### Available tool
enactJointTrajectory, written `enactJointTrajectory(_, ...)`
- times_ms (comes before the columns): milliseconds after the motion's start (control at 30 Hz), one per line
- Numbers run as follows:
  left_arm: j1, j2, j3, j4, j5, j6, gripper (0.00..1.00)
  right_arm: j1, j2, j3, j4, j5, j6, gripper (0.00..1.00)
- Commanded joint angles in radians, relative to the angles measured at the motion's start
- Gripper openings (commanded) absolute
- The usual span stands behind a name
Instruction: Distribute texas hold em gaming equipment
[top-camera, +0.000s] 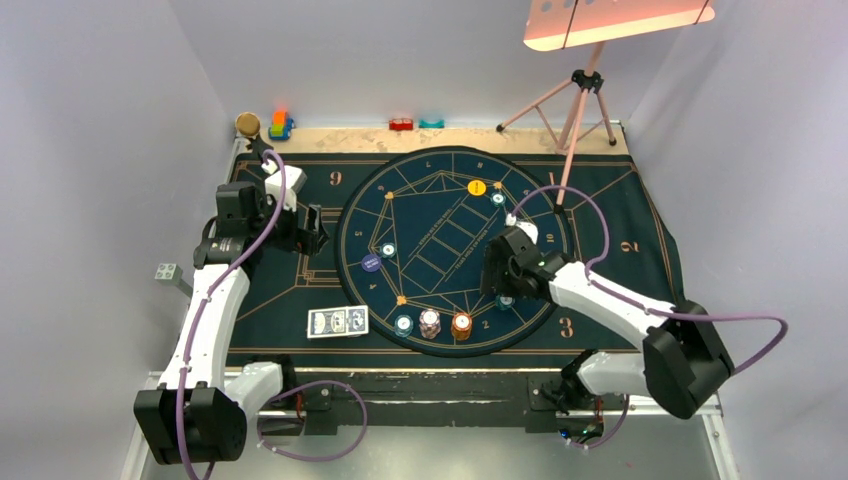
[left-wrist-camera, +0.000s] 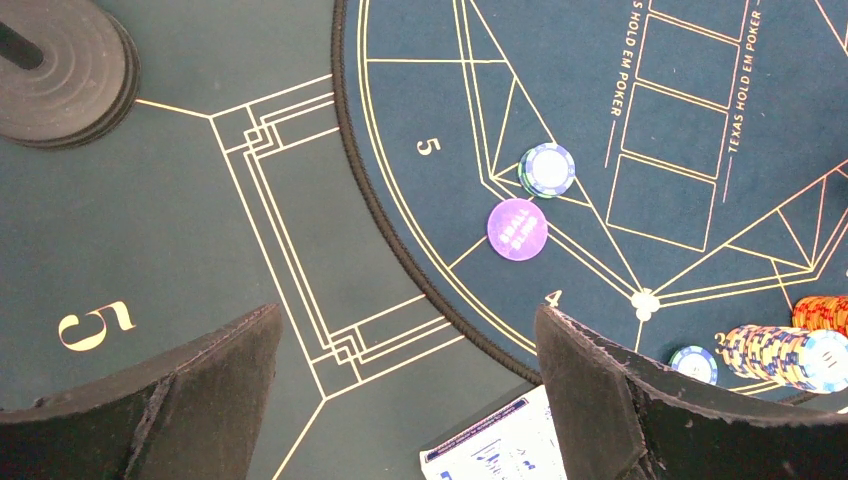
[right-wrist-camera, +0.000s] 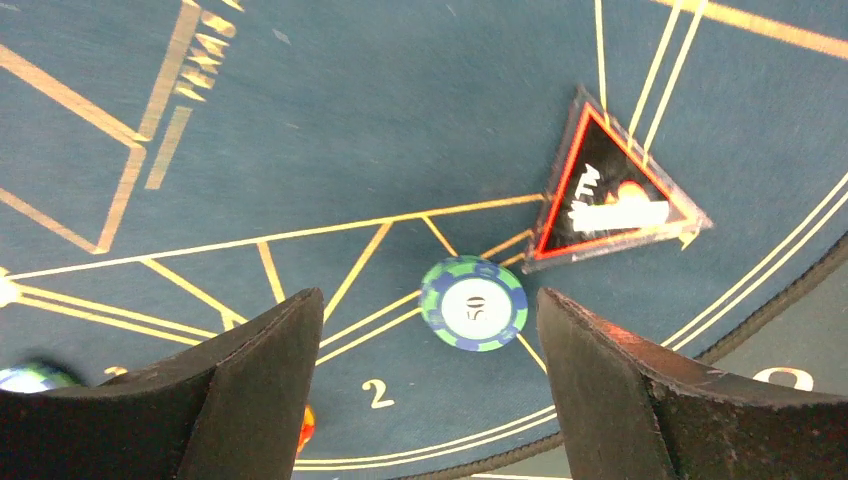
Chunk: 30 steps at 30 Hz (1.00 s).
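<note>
On the round poker mat (top-camera: 450, 160) lie a yellow disc (top-camera: 477, 187), a blue-purple disc (top-camera: 371, 263) and single teal chips (top-camera: 388, 250) (top-camera: 498, 199). At the mat's near edge stand a teal chip (top-camera: 403, 324), a white-pink stack (top-camera: 430, 323) and an orange stack (top-camera: 461, 325). Blue-backed cards (top-camera: 337, 322) lie left of them. My left gripper (top-camera: 318, 232) is open and empty above the mat's left rim (left-wrist-camera: 407, 320); the cards (left-wrist-camera: 500, 445) lie below it. My right gripper (top-camera: 495, 275) is open (right-wrist-camera: 430, 297) over a teal chip (right-wrist-camera: 473, 302), beside the red triangle token (right-wrist-camera: 610, 195).
Toy blocks (top-camera: 281, 125) and small red (top-camera: 401, 124) and teal (top-camera: 432, 123) pieces stand along the back edge. A black stand (top-camera: 247, 124) is at the back left; its base shows in the left wrist view (left-wrist-camera: 60, 70). A pink tripod (top-camera: 580, 100) stands at the back right.
</note>
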Motion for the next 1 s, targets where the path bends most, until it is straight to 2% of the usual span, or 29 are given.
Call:
enactJointTrajectory(0, 0.011, -0.009, 0.005, 0.005, 0.025, 0.008, 1.00, 0.010, -0.099, 0.124, -0.012, -0.005, -0.131, 0.82)
enactJointTrajectory(133, 0.011, -0.008, 0.005, 0.004, 0.024, 0.008, 1.00, 0.071, -0.108, 0.204, 0.020, -0.085, -0.253, 0.84)
enactJointTrajectory(267, 0.011, -0.010, 0.006, 0.005, 0.021, 0.007, 1.00, 0.208, -0.058, 0.293, 0.038, -0.145, -0.319, 0.90)
enactJointTrajectory(533, 0.011, -0.007, 0.004, 0.006, 0.023, 0.008, 1.00, 0.420, 0.097, 0.374, 0.025, -0.140, -0.403, 0.95)
enactJointTrajectory(867, 0.011, -0.011, 0.003, 0.006, 0.025, 0.010, 1.00, 0.491, 0.228, 0.370, 0.034, -0.109, -0.437, 0.97)
enactJointTrajectory(967, 0.011, -0.010, 0.003, 0.004, 0.025, 0.013, 1.00, 0.492, 0.244, 0.360, 0.047, -0.115, -0.441, 0.94)
